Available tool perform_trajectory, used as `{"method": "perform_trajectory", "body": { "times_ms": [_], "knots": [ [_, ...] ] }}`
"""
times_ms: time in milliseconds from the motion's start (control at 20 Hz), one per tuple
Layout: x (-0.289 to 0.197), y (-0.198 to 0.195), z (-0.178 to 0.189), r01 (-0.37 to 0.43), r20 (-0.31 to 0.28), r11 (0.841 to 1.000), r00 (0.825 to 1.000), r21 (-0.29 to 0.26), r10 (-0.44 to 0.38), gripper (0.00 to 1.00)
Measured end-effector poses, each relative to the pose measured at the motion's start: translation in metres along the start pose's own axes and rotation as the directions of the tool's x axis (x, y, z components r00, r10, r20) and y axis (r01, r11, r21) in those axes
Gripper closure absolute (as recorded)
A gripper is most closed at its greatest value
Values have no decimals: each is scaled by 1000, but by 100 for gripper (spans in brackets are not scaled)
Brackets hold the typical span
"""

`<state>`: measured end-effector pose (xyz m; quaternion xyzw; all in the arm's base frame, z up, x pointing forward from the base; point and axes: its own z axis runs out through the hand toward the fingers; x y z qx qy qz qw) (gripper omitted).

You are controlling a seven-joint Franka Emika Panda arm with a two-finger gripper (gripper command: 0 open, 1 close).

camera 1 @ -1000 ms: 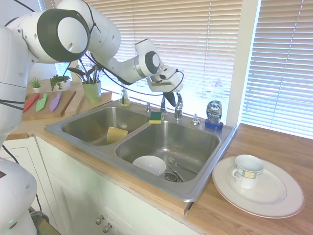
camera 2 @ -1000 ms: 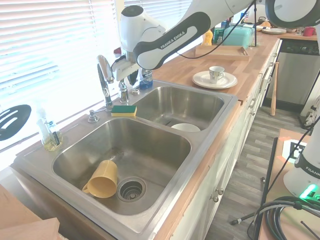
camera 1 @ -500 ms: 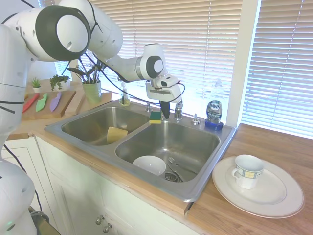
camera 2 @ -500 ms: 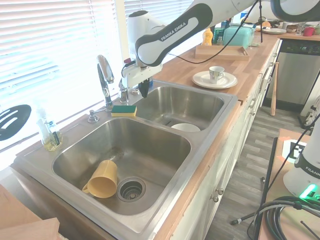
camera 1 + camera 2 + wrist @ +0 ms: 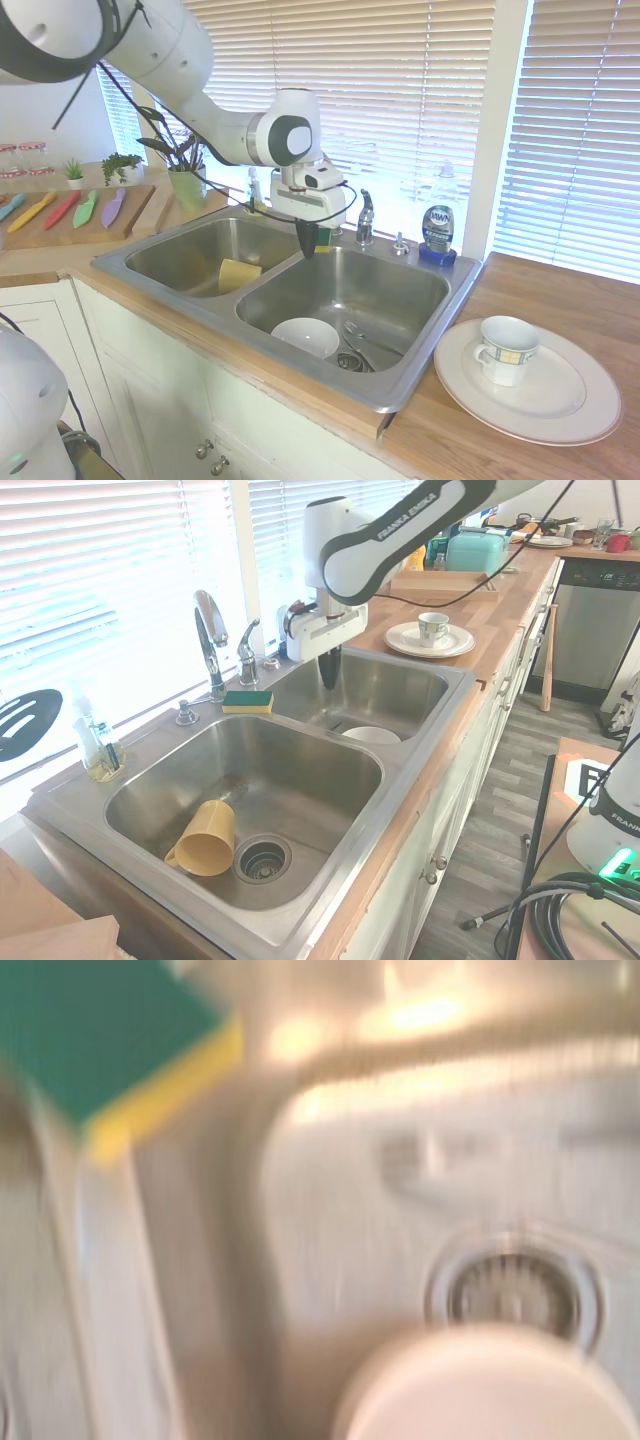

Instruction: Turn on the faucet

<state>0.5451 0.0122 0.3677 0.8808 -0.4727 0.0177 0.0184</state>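
Note:
The faucet stands behind the sink divider. Its arched chrome spout (image 5: 209, 630) and short lever handle (image 5: 247, 650) show in the second exterior view, the lever tilted upward. In the first exterior view only the handle (image 5: 365, 214) shows beside my arm. My gripper (image 5: 307, 246) (image 5: 328, 673) hangs fingers-down over the back corner of the basin that holds the white bowl. It is well apart from the faucet, shut, with nothing in it.
A green-and-yellow sponge (image 5: 248, 700) (image 5: 100, 1040) lies on the divider by the faucet. The white bowl (image 5: 305, 337) (image 5: 490, 1390) sits beside the drain (image 5: 513, 1295), and a yellow cup (image 5: 205, 838) lies in the other basin. Dish soap bottle (image 5: 437, 230) and plate (image 5: 560, 405) with mug (image 5: 507, 350) stand on the counter.
The gripper has drawn away from the faucet handle, swinging out and down over the basin with the bowl. The handle, partly hidden behind the gripper before, now shows fully.

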Motion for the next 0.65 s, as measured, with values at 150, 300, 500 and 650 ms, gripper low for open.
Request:
{"method": "perform_trajectory", "body": {
  "times_ms": [150, 300, 500, 650],
  "knots": [
    [-20, 27, -1, 5, 7, 1000, 1000, 0, -5, 100],
    [-25, 49, 6, -13, 13, 1000, 1000, 9, 13, 100],
    [-33, 63, 12, -14, 8, 1000, 1000, 21, 14, 0],
    [-42, 67, 9, -6, 4, 999, 1000, 33, 6, 0]
  ]
}}
